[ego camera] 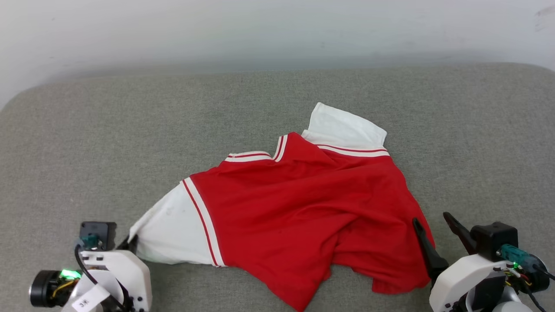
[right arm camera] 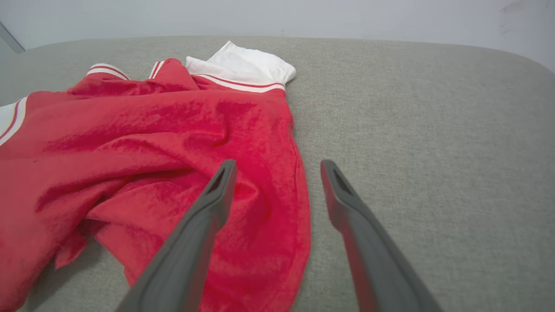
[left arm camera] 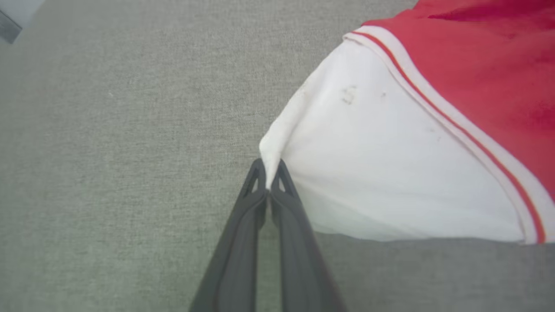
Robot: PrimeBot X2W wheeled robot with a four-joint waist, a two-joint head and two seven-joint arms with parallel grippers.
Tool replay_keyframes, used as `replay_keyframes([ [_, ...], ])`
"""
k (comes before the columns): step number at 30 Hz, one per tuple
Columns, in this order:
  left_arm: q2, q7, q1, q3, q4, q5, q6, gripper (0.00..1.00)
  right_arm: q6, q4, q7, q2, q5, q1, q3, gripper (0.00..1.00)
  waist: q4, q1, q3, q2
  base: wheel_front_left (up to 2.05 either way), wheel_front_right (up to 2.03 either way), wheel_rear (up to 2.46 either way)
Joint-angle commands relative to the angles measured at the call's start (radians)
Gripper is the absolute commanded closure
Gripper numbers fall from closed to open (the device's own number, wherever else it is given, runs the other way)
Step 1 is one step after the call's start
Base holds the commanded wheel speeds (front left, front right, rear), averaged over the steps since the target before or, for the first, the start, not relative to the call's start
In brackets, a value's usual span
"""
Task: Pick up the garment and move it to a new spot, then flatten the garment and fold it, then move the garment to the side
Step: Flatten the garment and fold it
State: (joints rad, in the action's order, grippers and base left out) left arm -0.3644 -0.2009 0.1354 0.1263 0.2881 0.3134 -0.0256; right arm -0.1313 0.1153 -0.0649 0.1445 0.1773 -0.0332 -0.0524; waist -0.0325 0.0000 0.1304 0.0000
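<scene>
Showing the garment (ego camera: 303, 208) lying rumpled near the middle of a grey fabric surface (ego camera: 86, 143), with a pale wall (ego camera: 260, 26) behind. At the lower left of the head view, the left gripper (ego camera: 130, 242) meets the tip of the near white sleeve (ego camera: 173, 229). In the left wrist view, the left gripper (left arm camera: 269, 167) has its two dark fingers pressed together, pinching a small peak of the sleeve's edge between the tips. The near white sleeve (left arm camera: 390, 164) fans out from that pinch to the striped seam trim (left arm camera: 455, 125), beyond which the red body begins. Further right in the head view, the red body is creased in broad folds. The striped collar trim (ego camera: 249, 157) lies at its far edge, and the far white sleeve (ego camera: 347, 128) rests on the surface beyond. At the lower right, the right gripper (ego camera: 431, 218) has its fingers spread, one finger (ego camera: 427, 249) over the garment's right edge, the other over bare surface. In the right wrist view, the right gripper (right arm camera: 278, 164) straddles the side edge of the red cloth; neither fingertip touches it.
</scene>
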Motion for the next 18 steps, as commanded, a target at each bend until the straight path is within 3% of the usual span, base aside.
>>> replay_keyframes([
  [1,0.009,-0.008,-0.01,0.008,0.009,0.011,0.009,1.0,0.001,0.004,-0.005,-0.007,-0.003,0.015,0.004,0.0,0.004,0.0,0.003,0.0,0.0,0.0,0.0],
  [2,0.013,-0.013,-0.013,0.013,0.016,0.016,0.014,0.8,0.001,0.006,-0.008,-0.008,-0.003,0.014,0.004,0.0,0.006,0.0,0.005,0.0,0.0,0.0,0.0],
  [4,0.015,-0.01,-0.017,0.021,0.024,0.013,0.016,0.0,0.001,0.009,-0.011,-0.01,-0.003,0.012,0.005,0.0,0.01,0.0,0.005,0.0,0.0,0.0,0.0],
  [13,0.03,0.148,0.004,0.049,-0.019,-0.04,-0.004,0.0,0.001,-0.003,-0.033,0.017,-0.002,0.011,0.019,0.0,0.059,0.0,-0.019,0.0,0.0,0.0,0.0],
  [18,0.046,0.314,-0.003,0.082,-0.102,-0.07,0.019,0.0,0.001,-0.033,-0.102,0.066,0.013,-0.024,0.009,0.0,0.107,0.0,-0.02,0.0,0.0,0.0,0.0],
])
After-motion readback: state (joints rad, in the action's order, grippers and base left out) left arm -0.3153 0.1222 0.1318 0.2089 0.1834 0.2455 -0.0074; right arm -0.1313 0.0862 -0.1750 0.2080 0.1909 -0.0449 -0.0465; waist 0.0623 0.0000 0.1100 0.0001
